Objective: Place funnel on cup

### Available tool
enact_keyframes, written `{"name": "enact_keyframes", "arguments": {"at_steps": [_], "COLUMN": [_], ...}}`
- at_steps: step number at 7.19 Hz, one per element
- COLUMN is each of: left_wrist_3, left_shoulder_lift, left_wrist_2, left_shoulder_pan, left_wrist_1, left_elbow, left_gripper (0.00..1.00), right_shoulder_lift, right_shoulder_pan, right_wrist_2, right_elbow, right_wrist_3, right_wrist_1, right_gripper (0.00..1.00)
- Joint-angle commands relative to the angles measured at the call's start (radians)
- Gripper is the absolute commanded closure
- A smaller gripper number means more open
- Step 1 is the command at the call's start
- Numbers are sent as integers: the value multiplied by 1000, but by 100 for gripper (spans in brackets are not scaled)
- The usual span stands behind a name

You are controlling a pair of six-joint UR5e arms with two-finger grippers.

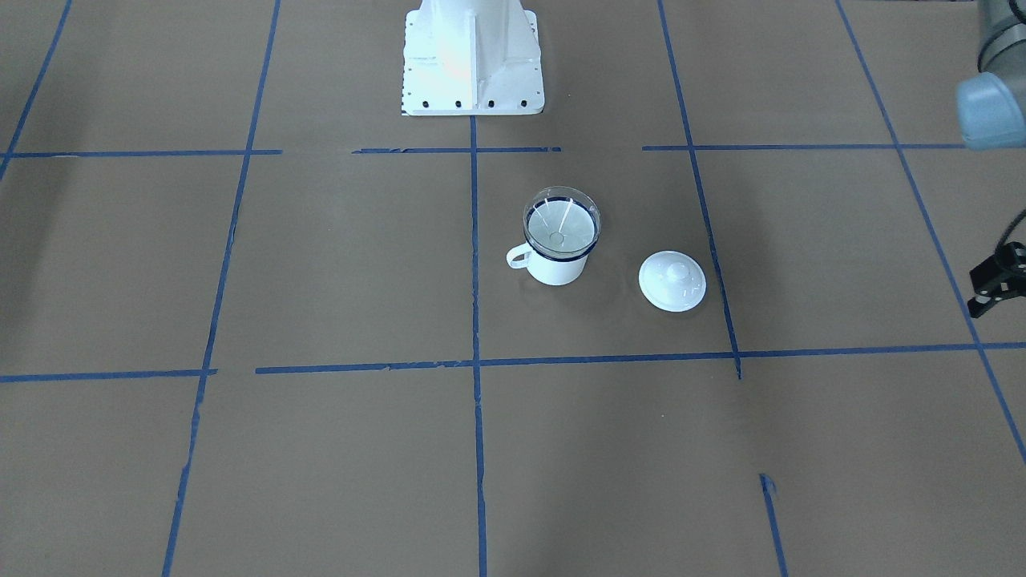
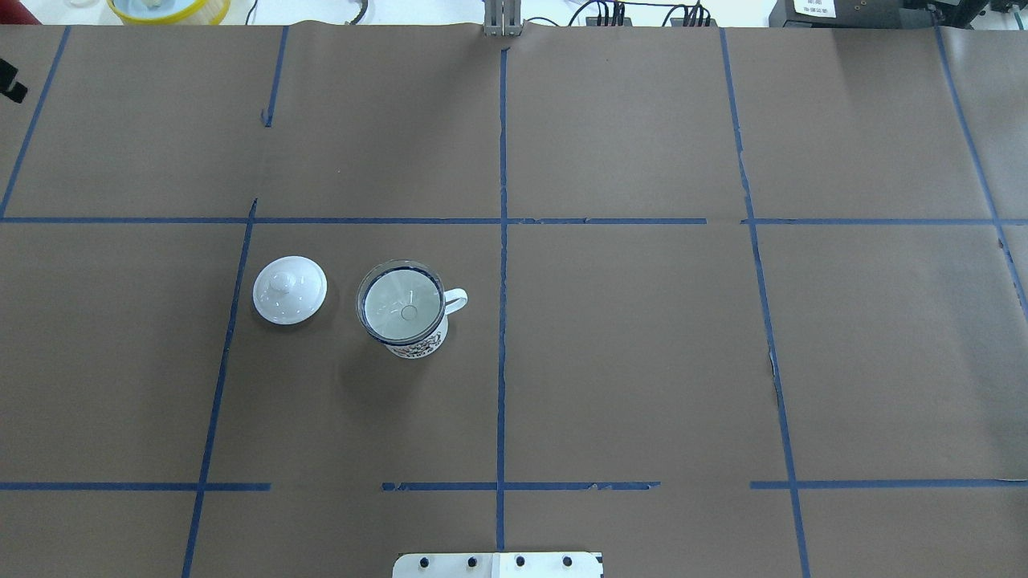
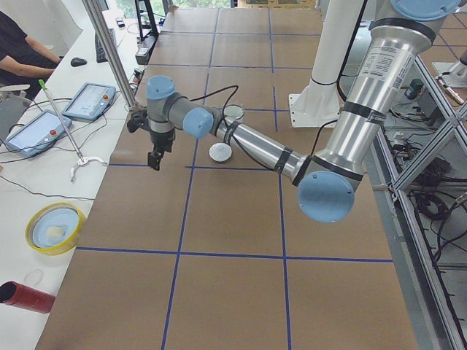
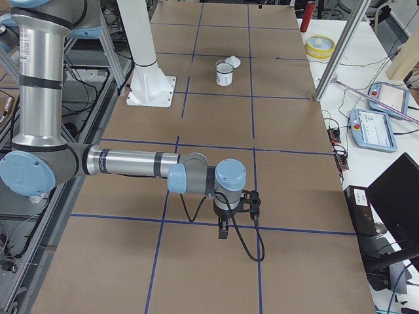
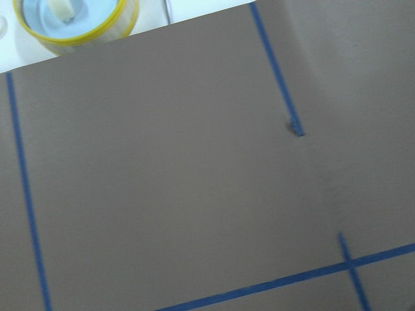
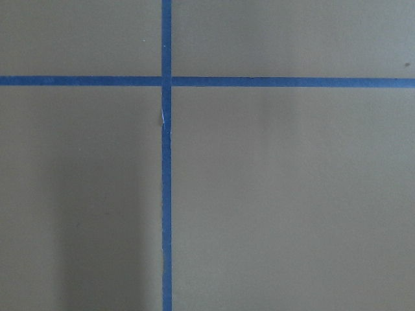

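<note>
The clear funnel (image 1: 562, 221) sits upright in the mouth of the white mug (image 1: 555, 269), bowl resting on the dark blue rim; the pair also shows in the overhead view (image 2: 401, 303) with the mug's handle (image 2: 454, 301) pointing right. No gripper touches them. My left gripper (image 1: 992, 287) hangs at the table's far left side, well away from the mug, cut off by the frame edge; it is open. My right gripper (image 4: 223, 229) shows only in the exterior right view, low over the table at its right end; it is open.
A round white domed lid (image 2: 290, 290) with a knob lies on the table beside the mug, toward my left. The robot's white base (image 1: 471, 60) stands behind the mug. A yellow-rimmed bowl (image 5: 76, 18) sits off the paper's far left corner.
</note>
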Motion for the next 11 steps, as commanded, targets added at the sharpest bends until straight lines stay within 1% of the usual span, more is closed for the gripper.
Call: {"name": "enact_keyframes", "arguments": {"at_steps": [1, 2, 4, 5, 7, 8, 9, 10, 11], "left_wrist_3": [228, 306, 301, 300, 293, 290, 255, 138, 135], "left_shoulder_lift": [125, 189, 260, 265, 283, 282, 282, 280, 282], "left_wrist_2": [-27, -30, -38, -62, -61, -59, -59, -61, -61], "left_shoulder_pan": [-149, -188, -211, -224, -221, -221, -221, -221, -221], "left_wrist_1": [2, 1, 10, 17, 19, 45, 66, 68, 68], "left_elbow": [50, 70, 64, 59, 58, 59, 61, 58, 59], "left_gripper": [0, 0, 0, 0, 0, 0, 0, 0, 0], "right_shoulder_lift": [0, 1, 0, 0, 0, 0, 0, 1, 0], "right_shoulder_pan": [0, 0, 0, 0, 0, 0, 0, 0, 0], "right_wrist_2": [0, 0, 0, 0, 0, 0, 0, 0, 0], "right_elbow": [-1, -1, 0, 0, 0, 0, 0, 0, 0], "right_wrist_3": [0, 0, 0, 0, 0, 0, 0, 0, 0], "right_wrist_1": [0, 0, 0, 0, 0, 0, 0, 0, 0], "right_gripper": [0, 0, 0, 0, 0, 0, 0, 0, 0]}}
